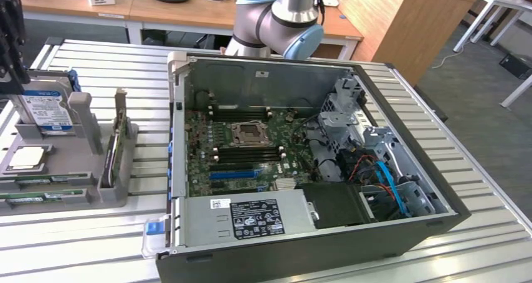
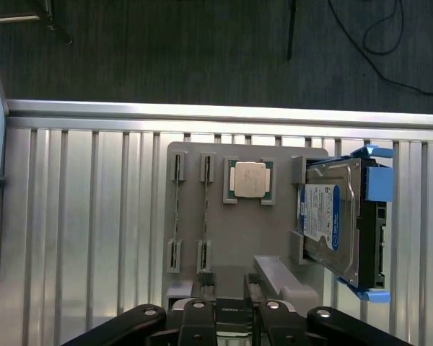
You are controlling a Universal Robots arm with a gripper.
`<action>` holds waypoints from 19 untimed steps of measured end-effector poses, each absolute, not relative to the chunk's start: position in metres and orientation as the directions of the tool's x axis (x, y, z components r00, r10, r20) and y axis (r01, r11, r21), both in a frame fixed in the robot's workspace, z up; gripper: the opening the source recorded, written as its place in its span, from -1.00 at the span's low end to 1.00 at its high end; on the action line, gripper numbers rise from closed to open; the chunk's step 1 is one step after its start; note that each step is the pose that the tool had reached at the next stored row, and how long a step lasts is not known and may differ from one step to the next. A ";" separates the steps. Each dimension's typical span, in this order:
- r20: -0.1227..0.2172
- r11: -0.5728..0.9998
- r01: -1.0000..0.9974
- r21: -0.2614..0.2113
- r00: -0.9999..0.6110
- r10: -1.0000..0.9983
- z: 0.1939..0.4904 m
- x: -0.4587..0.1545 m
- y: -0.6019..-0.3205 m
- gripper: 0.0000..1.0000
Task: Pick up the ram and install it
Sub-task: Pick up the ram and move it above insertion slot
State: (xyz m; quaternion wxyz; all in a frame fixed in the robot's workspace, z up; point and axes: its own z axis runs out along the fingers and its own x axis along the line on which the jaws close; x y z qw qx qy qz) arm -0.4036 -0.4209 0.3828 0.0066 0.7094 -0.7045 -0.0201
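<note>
The ram (image 2: 206,209) stands on edge in a slot of the grey holder (image 2: 231,238). A second stick (image 2: 175,209) is just beside it, with a processor (image 2: 247,179) and the blue-labelled hard drive (image 2: 325,216) on its other side. The wrist view looks straight down, so both sticks appear as thin lines; the exterior view shows their green sides. The gripper (image 2: 231,321) hangs over the holder's edge near the ram; I cannot tell whether it is released or clenched. To the exterior view's right of the holder, the open computer case (image 1: 332,255) sits on the slatted table (image 1: 99,52), its motherboard (image 1: 249,152) exposed.
</note>
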 end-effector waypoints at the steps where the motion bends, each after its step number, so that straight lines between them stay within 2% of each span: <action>1: -0.019 -0.007 -0.999 0.038 0.007 -1.000 0.383 -0.404 -0.421 -0.51; 2: -0.019 -0.007 -0.999 0.038 0.007 -1.000 0.383 -0.404 -0.421 -0.37; 19: -0.024 -0.008 -0.999 0.038 0.007 -1.000 0.371 -0.404 -0.421 -0.37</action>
